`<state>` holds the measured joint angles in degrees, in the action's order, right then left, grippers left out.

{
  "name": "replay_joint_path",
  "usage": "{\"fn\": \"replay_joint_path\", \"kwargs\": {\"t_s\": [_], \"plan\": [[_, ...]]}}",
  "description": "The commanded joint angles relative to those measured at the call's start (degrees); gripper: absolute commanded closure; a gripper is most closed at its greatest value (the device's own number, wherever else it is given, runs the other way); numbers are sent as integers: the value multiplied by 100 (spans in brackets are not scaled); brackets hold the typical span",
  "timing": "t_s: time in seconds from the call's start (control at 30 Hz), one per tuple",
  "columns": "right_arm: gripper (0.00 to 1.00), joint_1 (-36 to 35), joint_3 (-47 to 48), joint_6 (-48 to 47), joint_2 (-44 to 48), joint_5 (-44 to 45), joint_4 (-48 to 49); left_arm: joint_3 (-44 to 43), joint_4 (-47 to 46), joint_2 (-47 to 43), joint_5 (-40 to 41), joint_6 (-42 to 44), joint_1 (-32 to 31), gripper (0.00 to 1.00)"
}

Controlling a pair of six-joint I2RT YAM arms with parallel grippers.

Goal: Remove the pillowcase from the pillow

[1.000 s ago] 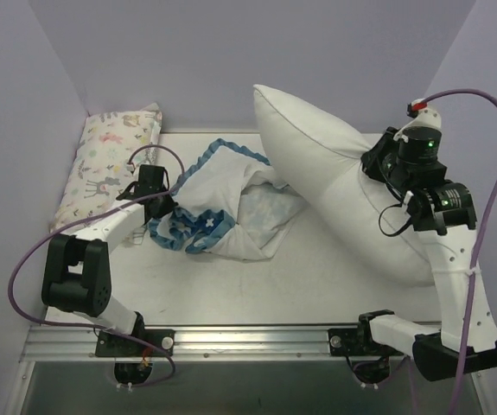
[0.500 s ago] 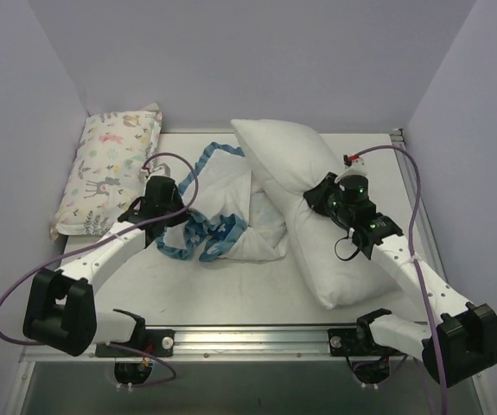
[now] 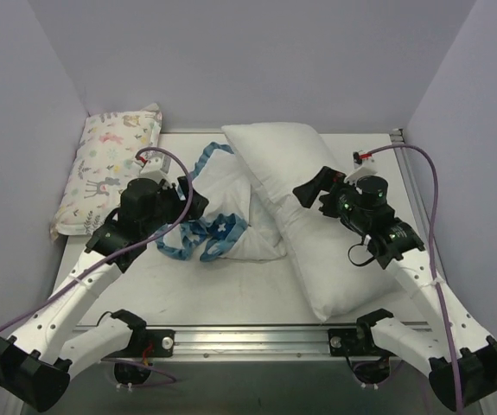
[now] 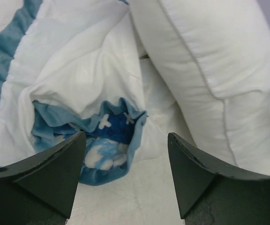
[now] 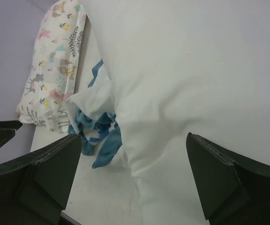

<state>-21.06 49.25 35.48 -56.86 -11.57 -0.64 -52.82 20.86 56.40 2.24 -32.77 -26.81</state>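
Pillow (image 3: 317, 225): bare, now lying on the table (image 3: 231, 285), lowered from mid-air. Pillowcase (image 3: 222, 216): crumpled, touching pillow's left side. Left gripper (image 4: 125, 154), right gripper (image 5: 134, 140): both newly let go, jaws wide, holding nothing. Removal judged done.

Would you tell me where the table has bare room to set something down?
The widest bare patch is the near strip of table, between the pillowcase, the pillow and the front rail. A smaller one lies at the back right corner, beyond the pillow. The middle is crowded, and the animal-print pillow fills the back left.
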Motion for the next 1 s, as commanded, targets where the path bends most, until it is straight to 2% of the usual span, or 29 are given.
{"fn": "replay_joint_path", "kwargs": {"t_s": [0.0, 0.13, 0.3, 0.97], "plan": [[0, 14, 322, -199, 595, -56, -812, -343, 304, -243, -154, 289, -393, 22], [0, 14, 50, -252, 1325, 514, -1429, -256, 444, -507, -66, 596, -956, 21], [0, 32, -276, -507, 2108, 1139, -1965, -1, 638, -823, -66, 825, -1081, 21], [0, 23, -346, -780, 2161, 1017, -2019, 140, 568, -1175, 5, 860, -1081, 20]]}}
